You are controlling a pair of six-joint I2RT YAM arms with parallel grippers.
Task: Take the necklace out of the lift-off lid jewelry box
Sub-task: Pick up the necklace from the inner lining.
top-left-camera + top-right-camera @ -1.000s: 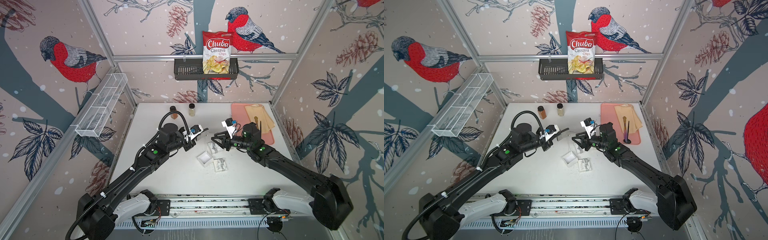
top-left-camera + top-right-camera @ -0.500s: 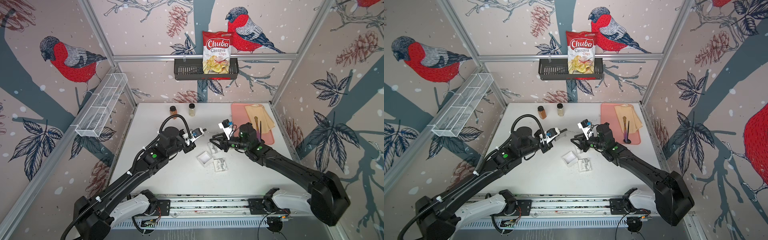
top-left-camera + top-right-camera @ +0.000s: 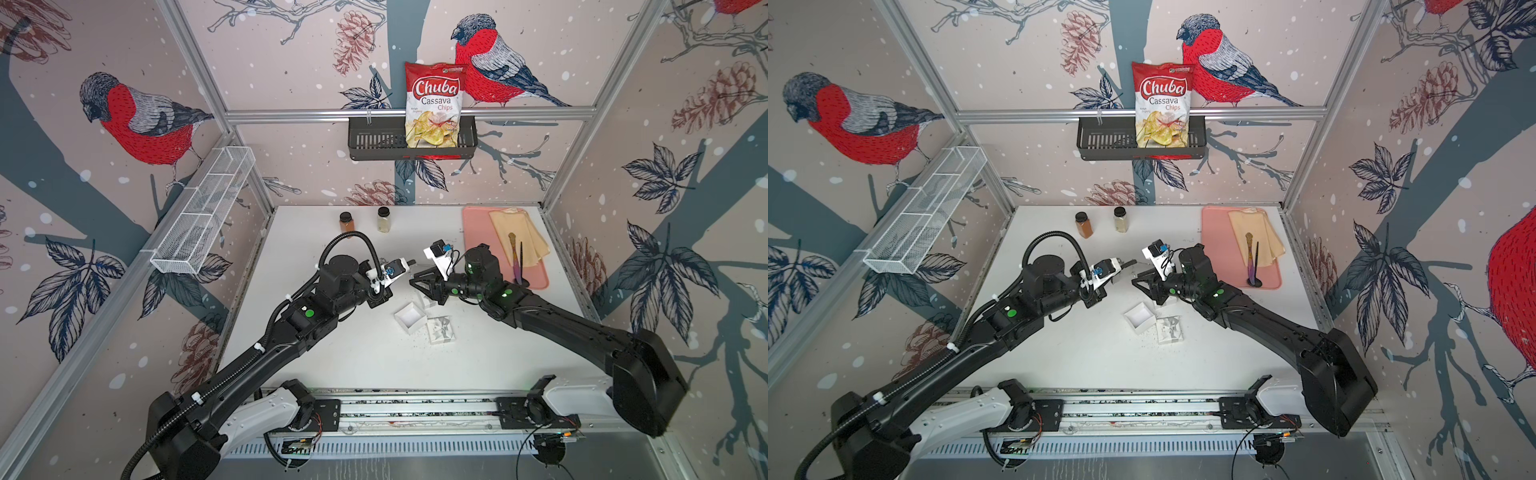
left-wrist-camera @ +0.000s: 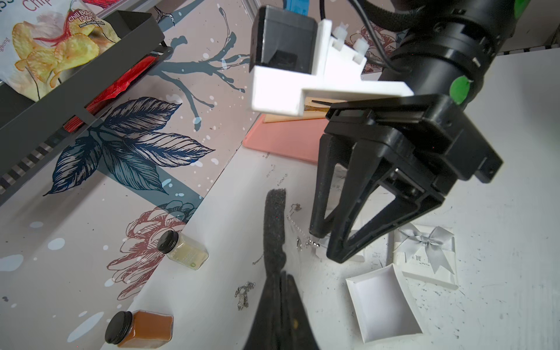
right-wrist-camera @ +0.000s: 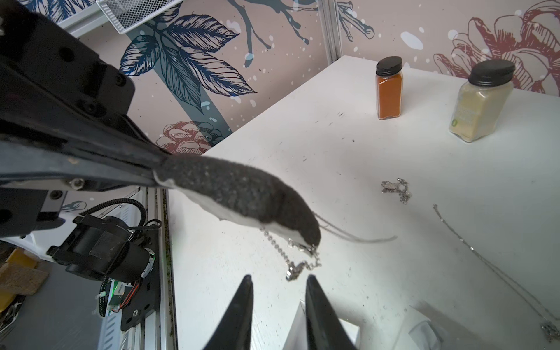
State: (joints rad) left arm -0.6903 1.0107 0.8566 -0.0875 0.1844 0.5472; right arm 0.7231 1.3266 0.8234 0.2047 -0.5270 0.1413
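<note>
left gripper (image 4: 283,281): clenched on the dark foam insert (image 5: 242,197), holding it up off the table (image 5: 333,151).
necklace (image 5: 298,262): fine silver chain, clasp end dangling from the insert's lower tip in mid-air. It is already out of the box base (image 4: 385,306), but seems caught on the foam.
right gripper (image 5: 280,285): jaws apart with nothing between them, tips just beside the hanging loop.
handling: very light, limp and slippery. It gives no stiffness to push against and will likely swing if bumped. The links look thin, so a hard tug against the foam could snag or snap them.
where to grip: the bunched loop at the clasp — the most metal in one spot. A single strand would probably slip through the pads.
other chain: a loose chain (image 5: 397,188) lies bunched on the table and a thin chain (image 5: 485,266) trails past it. Cannot tell whether they belong to the same necklace.
edges: the two grippers sit nearly nose to nose, so there is little margin. The box base and bowed lid (image 4: 427,257) lie side by side near the right gripper.
room: the spice jars (image 5: 389,88) stand well apart at the back and the pink tray (image 3: 478,232) is off to the right arm's side — bare table lies toward the front for a pull-away and set-down.
</note>
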